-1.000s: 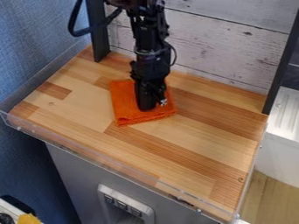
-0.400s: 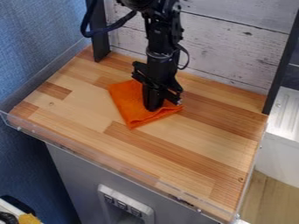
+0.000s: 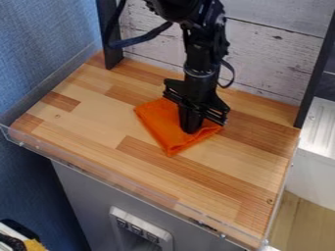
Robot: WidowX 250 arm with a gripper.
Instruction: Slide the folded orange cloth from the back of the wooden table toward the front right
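- Counter [image 3: 242, 162]: flat bare wood around the cloth, so I'd guess it could slide and bunch up if pushed sideways under load.
- Black arm [image 3: 201, 63]: hangs over the cloth from the top edge; coming down too low might jam it into the wood.
- Orange cloth [image 3: 160, 120]: lying in the middle-ish part of the counter, turned at an angle, layers probably able to shift if dragged from one spot.
- Gripper [image 3: 190, 131]: tip down on the cloth, right of its middle. It's closed, so a weak pinch could slip, imo.
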